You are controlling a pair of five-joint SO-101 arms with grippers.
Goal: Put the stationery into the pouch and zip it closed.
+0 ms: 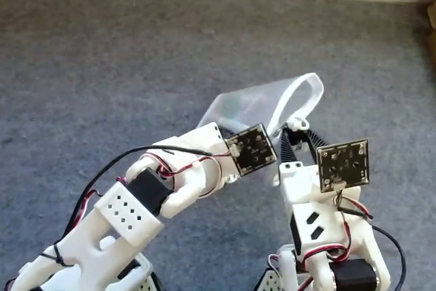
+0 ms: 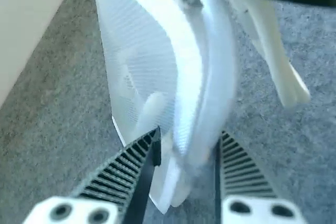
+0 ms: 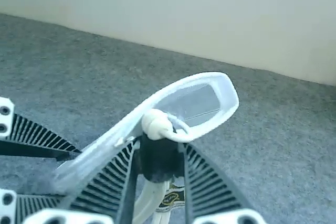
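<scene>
Two grippers are engaged, both at one item.

1. Table [image 1: 82, 52]: grey and napped, lying below both grippers.
2. Pouch [image 1: 262, 103]: translucent white mesh, standing on edge between my two grippers. I cannot tell whether its lower edge touches the table. Ahead of my right gripper its mouth gapes in an open loop, so I judge the zip to be only partly run.
3. Left gripper [image 2: 190, 137]: opening around the pouch's near end, with mesh filling the gap between the ribbed fingers.
4. Right gripper [image 3: 160, 148]: clamped on the pull [image 3: 155, 123], whose white knob sits just past the fingertips.
5. Contents [image 2: 147, 108]: pale shapes show through the mesh ahead of my left fingers. I cannot tell what they are.

Faults to expect:
- The pull is small and rounded. A drag off the line of the zip may pop it from my right fingers.
- The mesh is slick and soft. Without a firm left grip, the pouch will follow the pull and the zip will not travel.
- Slack mesh near the slider may jam in the teeth.
- Tilting the open mouth downward may spill the contents.
</scene>
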